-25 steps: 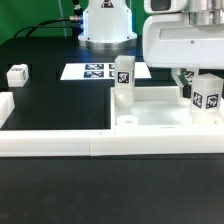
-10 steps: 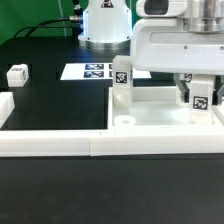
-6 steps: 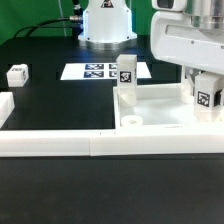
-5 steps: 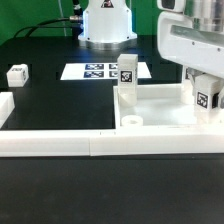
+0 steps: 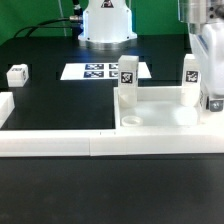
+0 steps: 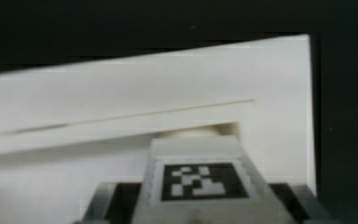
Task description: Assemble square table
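The gripper [image 6: 197, 195] is clamping a tagged leg [image 6: 199, 176] above the square tabletop [image 6: 140, 110]; keeping it upright over the corner hole matters.

Tabletop slab [image 5: 160, 112] & legs [image 5: 127, 82]: smooth matt white plastic; table [image 5: 60, 105] matt black.

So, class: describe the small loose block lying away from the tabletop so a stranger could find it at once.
Start at the marker board on the black table. Go toward the exterior view's left edge to the table leg. Unlike the two legs standing on the white square tabletop, it lies alone on bare black surface.
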{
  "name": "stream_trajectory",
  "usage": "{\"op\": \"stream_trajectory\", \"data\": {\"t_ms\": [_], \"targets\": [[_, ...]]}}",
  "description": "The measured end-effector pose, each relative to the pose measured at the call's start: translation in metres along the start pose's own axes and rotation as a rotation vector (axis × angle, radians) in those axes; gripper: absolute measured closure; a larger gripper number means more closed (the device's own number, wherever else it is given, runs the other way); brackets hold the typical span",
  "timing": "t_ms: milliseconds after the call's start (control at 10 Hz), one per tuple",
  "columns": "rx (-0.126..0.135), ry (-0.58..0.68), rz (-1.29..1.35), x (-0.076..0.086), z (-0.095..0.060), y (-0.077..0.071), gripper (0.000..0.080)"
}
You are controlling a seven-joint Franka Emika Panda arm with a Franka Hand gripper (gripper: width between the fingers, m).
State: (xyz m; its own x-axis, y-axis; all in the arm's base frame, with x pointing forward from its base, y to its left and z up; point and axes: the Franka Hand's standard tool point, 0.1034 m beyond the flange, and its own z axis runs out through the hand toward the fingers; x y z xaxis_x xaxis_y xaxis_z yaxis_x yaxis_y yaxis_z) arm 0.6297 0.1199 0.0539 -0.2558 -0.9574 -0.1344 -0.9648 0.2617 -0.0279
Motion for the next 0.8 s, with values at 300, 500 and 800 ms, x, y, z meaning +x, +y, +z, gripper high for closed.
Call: {"op": "stream_trajectory", "data": {"t_ms": [300,500,800], "targets": [[0.003,0.015,0.126,0.005,-0.001,0.0,0.0531],[-0.002,0.021,0.101,0.006,-0.001,0.0,0.0531],[0.01,0.007,-0.053,-0.003,-0.017,0.01,0.0216]]}}
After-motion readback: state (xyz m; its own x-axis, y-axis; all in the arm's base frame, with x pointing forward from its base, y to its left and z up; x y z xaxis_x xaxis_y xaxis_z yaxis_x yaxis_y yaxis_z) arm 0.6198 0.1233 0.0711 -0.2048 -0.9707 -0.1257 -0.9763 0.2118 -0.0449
